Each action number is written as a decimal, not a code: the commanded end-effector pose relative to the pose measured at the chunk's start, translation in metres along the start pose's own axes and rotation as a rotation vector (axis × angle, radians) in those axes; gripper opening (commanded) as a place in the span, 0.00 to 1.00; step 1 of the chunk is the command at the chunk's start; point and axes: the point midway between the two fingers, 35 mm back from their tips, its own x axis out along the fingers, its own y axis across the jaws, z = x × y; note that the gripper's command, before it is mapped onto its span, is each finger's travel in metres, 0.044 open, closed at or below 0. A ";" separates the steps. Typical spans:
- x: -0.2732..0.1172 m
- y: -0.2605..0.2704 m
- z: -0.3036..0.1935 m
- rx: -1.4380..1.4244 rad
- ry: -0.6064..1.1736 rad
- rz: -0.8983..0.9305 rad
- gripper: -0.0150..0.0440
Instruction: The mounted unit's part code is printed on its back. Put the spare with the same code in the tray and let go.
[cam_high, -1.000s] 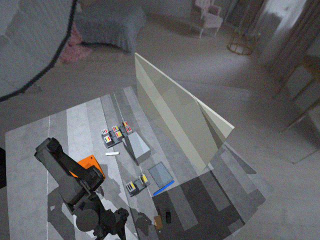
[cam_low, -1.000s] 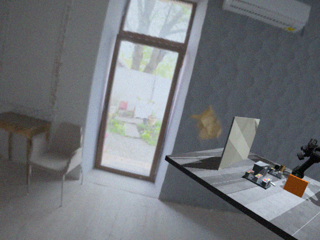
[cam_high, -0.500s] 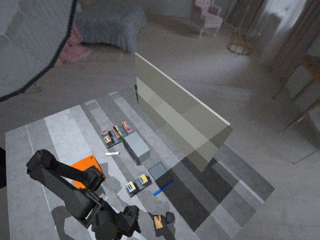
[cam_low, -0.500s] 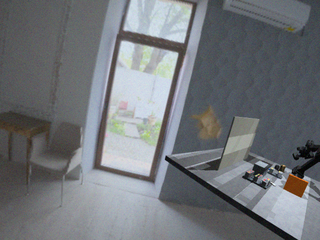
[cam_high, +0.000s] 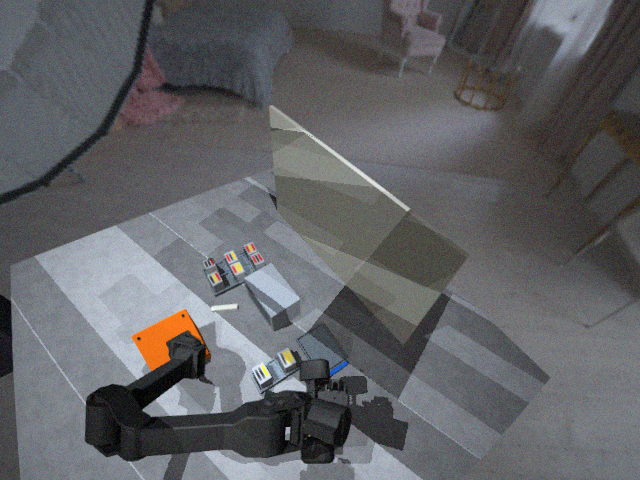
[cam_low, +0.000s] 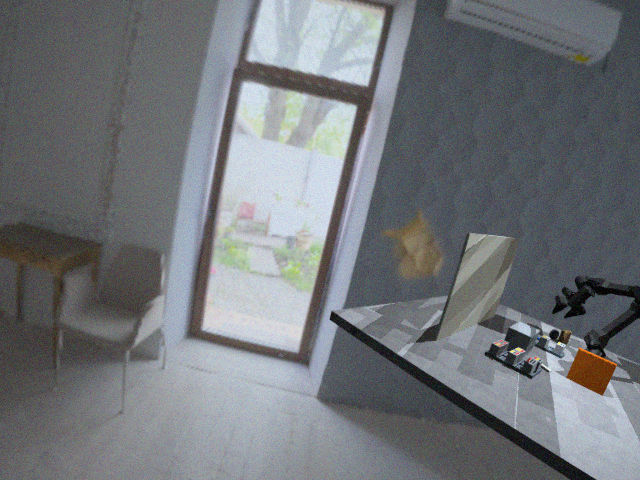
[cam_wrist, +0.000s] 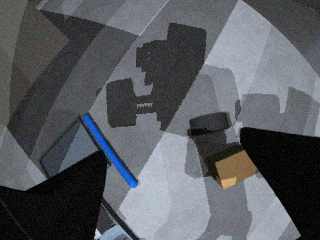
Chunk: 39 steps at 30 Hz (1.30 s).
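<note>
My gripper is open and empty, raised above the table; the top camera looks down on the hand, its fingertips unclear. The tray, dark with a blue stick beside it, lies beside and below the left finger in the wrist view. Small units with red, yellow and white striped labels stand on a dark rack. Nearer the tray, two label blocks sit on another dark base. Which unit is the mounted one, and the printed codes, cannot be told.
A grey box stands between rack and tray. A tall beige panel stands behind. An orange panel stands near the arm's base. A brown block and black cylinder lie below the right finger. A white stick lies nearby.
</note>
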 end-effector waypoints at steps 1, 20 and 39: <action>0.015 0.044 0.012 -0.031 0.085 0.097 1.00; -0.017 0.349 -0.027 -0.566 0.432 0.171 1.00; -0.040 0.392 -0.056 -0.674 0.429 0.099 1.00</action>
